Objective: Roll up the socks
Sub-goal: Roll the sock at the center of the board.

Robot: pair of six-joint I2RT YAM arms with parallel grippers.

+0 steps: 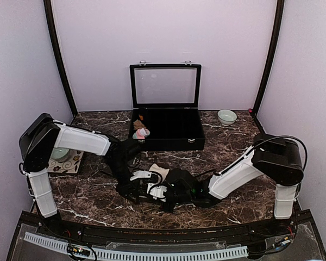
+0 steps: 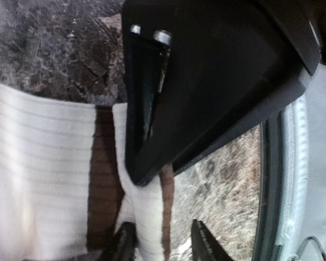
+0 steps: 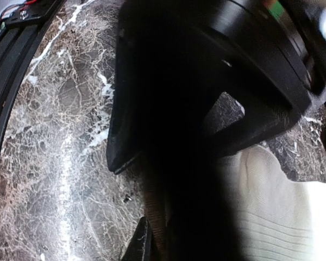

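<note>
My left claw (image 2: pixel 162 247) is low over the cream sock (image 2: pixel 43 179) with its jaws apart. One finger (image 2: pixel 125 244) lies against the fabric and the other (image 2: pixel 204 244) stands off over bare stone. A narrow fold of the sock runs up between them, and I am not pinching it. The sock lies on the table (image 1: pixel 244 141), close to the near edge and about midway along it, in front of the black case (image 1: pixel 174 142). Its ribbed cloth spreads to one side of my left wrist view. A wide dark brown band (image 2: pixel 103 179) crosses it, and a thinner one (image 2: pixel 167 206) runs along the fold.

My right claw (image 1: pixel 154 191) reaches in from the right side and meets the left one over the same sock. They are so close that each fills much of the other's wrist view with black blur. From the right wrist I make out a single fingertip (image 3: pixel 144 242) beside a strip of brown fabric. The other finger is lost in the dark, but this claw is nearly shut, most likely gripping the sock.

The pink sock (image 1: pixel 140 132) sits in the case at its front left corner, just in front of a small tan-brown bundle (image 1: pixel 139 123). The case's glass lid (image 1: pixel 165 86) stands upright. A pale bowl (image 1: pixel 226 117) sits near the far right corner, and a patterned mat (image 1: pixel 70 163) lies at the left edge.
</note>
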